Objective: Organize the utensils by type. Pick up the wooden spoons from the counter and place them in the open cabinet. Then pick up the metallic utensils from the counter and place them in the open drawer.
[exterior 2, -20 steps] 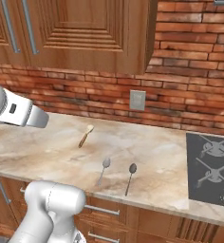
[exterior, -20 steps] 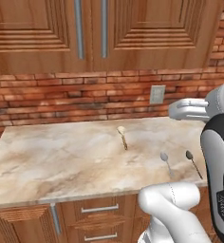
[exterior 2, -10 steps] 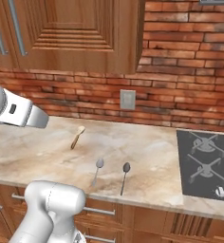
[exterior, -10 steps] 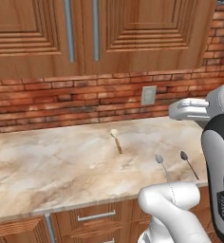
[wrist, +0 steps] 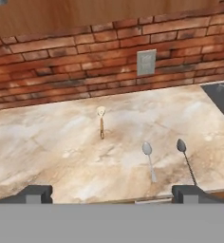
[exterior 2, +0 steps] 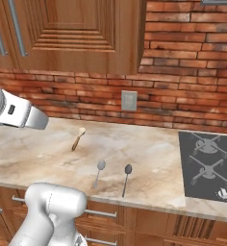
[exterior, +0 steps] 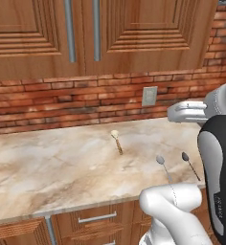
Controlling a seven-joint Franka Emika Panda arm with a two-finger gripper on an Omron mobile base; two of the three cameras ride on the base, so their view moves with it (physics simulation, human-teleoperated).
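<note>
- The end effector (wrist: 112, 193) has its 2 dark fingertips (wrist: 34, 193) standing wide apart at the bottom of the hand view, with nothing between them; it hangs back from the desk's front edge.
- 1 wooden spoon (exterior: 117, 141) lies on the beige marble desk (exterior: 48, 167), its pale bowl pointing toward the brick wall (exterior: 62, 100) and its brown handle toward the front.
- 2 metal spoons lie to the right of it, nearer the front edge: a lighter grey spoon (exterior 2: 99, 172) and a darker-handled spoon (exterior 2: 126, 178) just beside it, roughly parallel and apart, bowls toward the wall.
- A dark stovetop (exterior 2: 207, 166) sits at the right end of the desk.
- A wall socket (wrist: 146, 62) is set in the brick above the spoons.
- Closed wooden cabinet doors (exterior: 134, 33) hang over the desk.
</note>
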